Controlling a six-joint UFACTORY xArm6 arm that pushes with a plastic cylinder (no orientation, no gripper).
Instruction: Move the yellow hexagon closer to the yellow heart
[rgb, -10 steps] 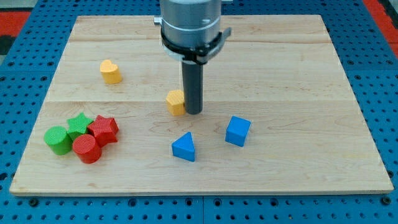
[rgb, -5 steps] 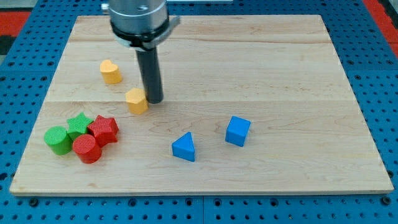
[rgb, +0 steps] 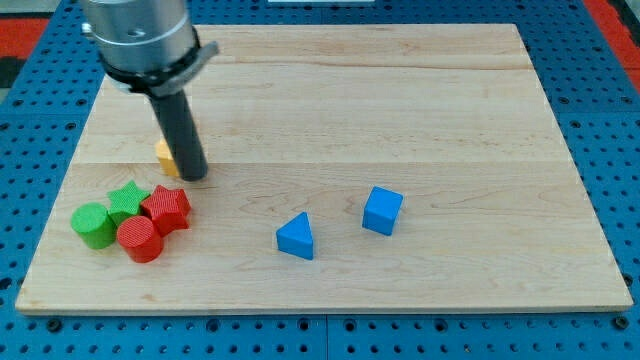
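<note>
My tip (rgb: 194, 177) has swept toward 9 o'clock over the last sec, shoving the yellow hexagon (rgb: 164, 157) along; the hexagon now peeks out at the rod's 9 o'clock side, touching it. The yellow heart is hidden behind the rod, so can't tell the gap, but prob. near or touching, i.e. task about done. No gripper, rod only pushes, holds nothing; red star (rgb: 168, 207) sits just at 6 o'clock.

The yellow hexagon (rgb: 164, 157) is mostly hidden behind the dark rod, only a sliver being seen at 9 o'clock of my tip (rgb: 195, 177). The yellow heart cannot be made out behind the rod. The arm's housing (rgb: 137, 35) is cut off by the view's top.
</note>
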